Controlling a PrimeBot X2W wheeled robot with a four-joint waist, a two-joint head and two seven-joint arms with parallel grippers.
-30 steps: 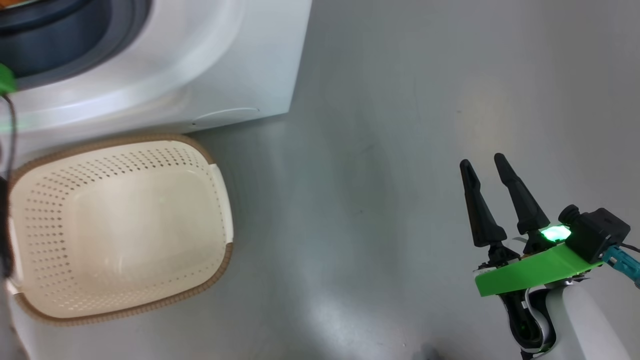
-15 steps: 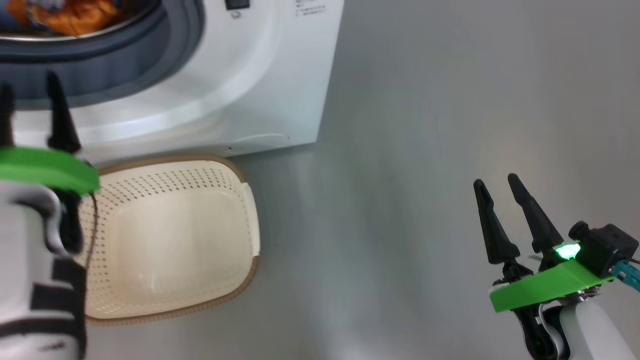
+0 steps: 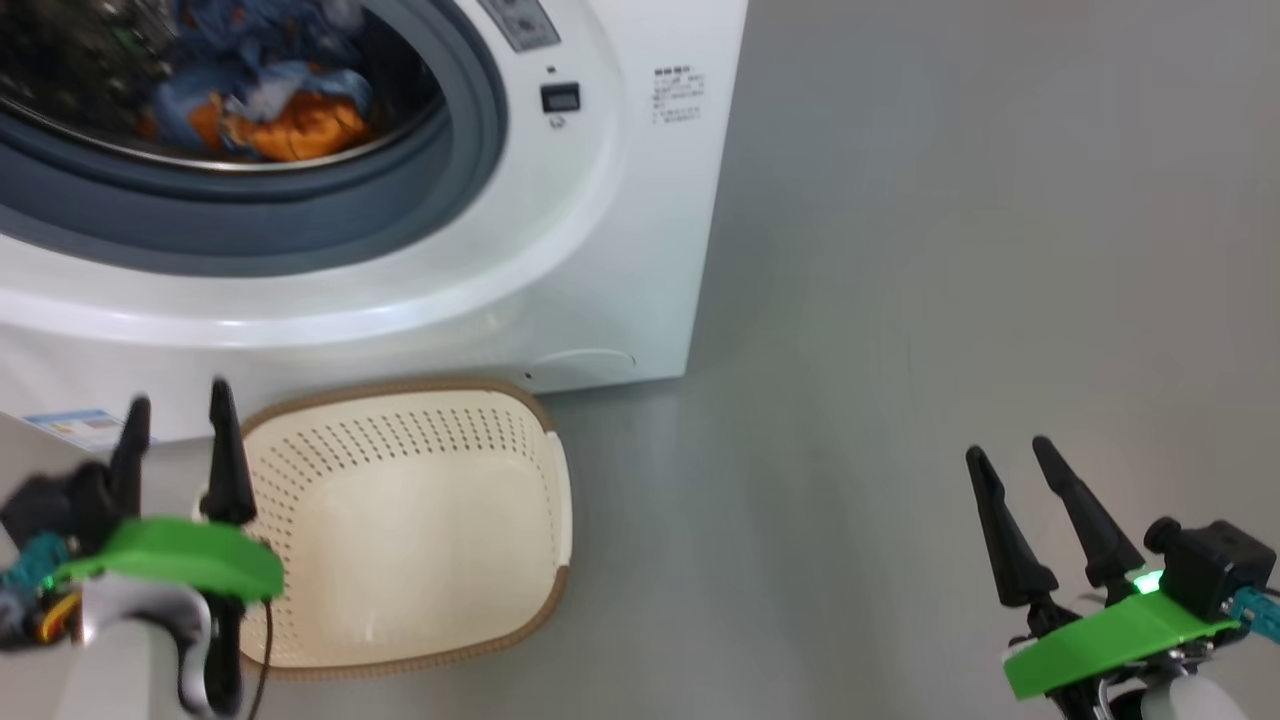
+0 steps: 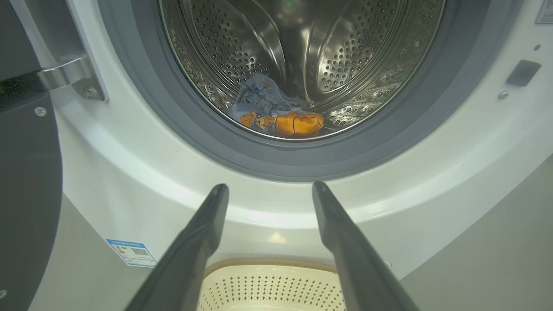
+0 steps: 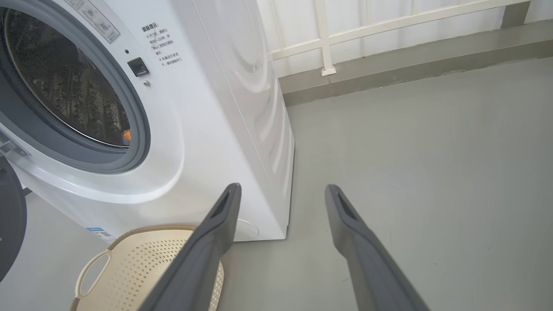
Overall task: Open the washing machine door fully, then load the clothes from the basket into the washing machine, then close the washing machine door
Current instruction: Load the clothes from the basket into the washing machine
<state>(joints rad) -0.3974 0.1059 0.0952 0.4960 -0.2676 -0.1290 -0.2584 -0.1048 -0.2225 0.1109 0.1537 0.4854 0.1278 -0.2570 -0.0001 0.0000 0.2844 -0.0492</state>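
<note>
Blue-and-orange clothes (image 4: 276,114) sit at six o'clock in the drum (image 4: 354,56) near the gasket (image 4: 302,164), basket (image 3: 400,520) empty beneath, both jaws wide apart and holding nothing; the door (image 4: 26,181), open at nine o'clock, could pinch a trailing fold when closed.

You have a smooth grey floor (image 3: 950,250) under the whole scene, matt with a dull sheen; in the head view it takes up the right side and runs down to the bottom edge. In the right wrist view you see it stretch back to a low grey kerb (image 5: 410,56) that crosses the top of that view at a slant. Above the kerb stands a white wall (image 5: 389,13), and against it you have a white frame (image 5: 322,30) of thin bars: one upright post with rails running off to either side. The post's foot (image 5: 328,71) rests on the kerb. You can pick out a few faint marks on the floor.
</note>
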